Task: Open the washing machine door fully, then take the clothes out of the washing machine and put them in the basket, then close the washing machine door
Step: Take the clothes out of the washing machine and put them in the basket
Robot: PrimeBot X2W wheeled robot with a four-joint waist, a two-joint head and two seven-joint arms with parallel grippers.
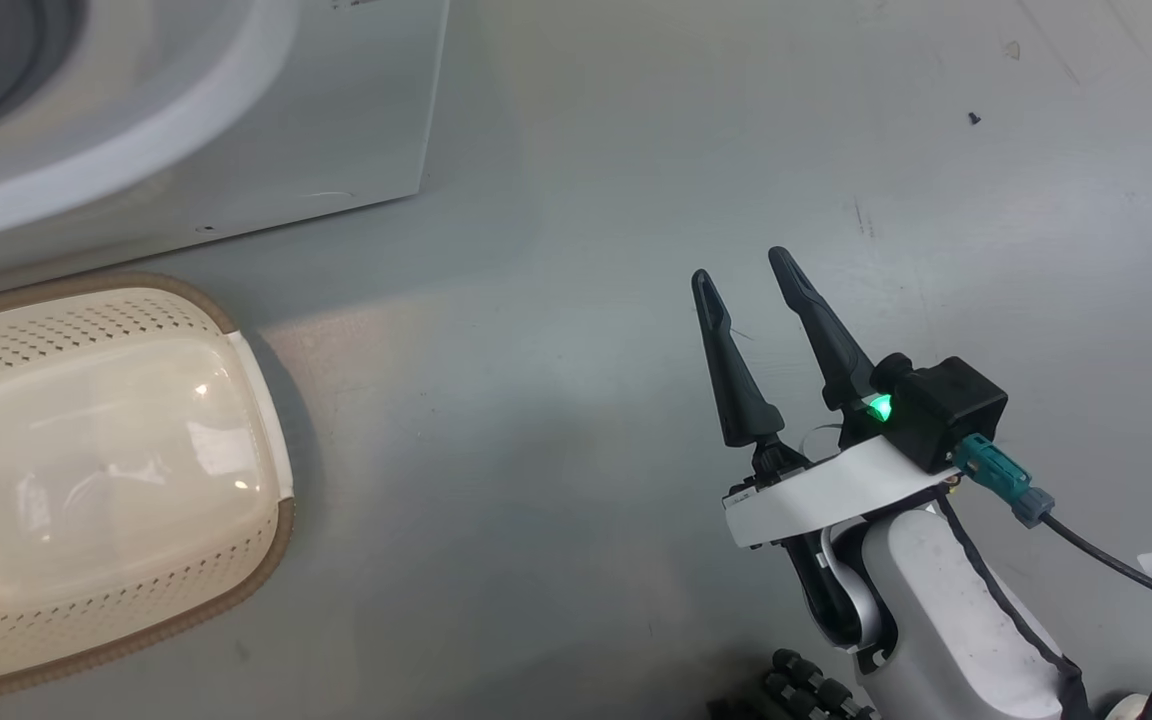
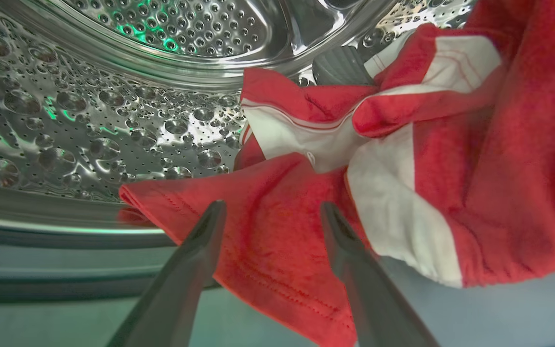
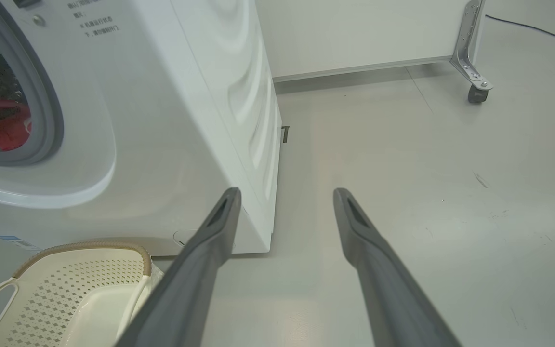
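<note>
Before the drum (image 2: pixel 89 120), our left end effector (image 2: pixel 273 206) hung wide open over the clothes (image 2: pixel 475 159) lying in it, holding nothing. Our right end effector (image 1: pixel 741 267) gaped empty above the floor (image 1: pixel 636 150). We judged the door opened; unloading into the empty basket (image 1: pixel 281 525) and closing remained.

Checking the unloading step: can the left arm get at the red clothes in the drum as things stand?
Probably yes. The left gripper, fingers open, points straight at the clothes, which spill over the washing machine drum's lip, with nothing between. Contact unclear.
</note>
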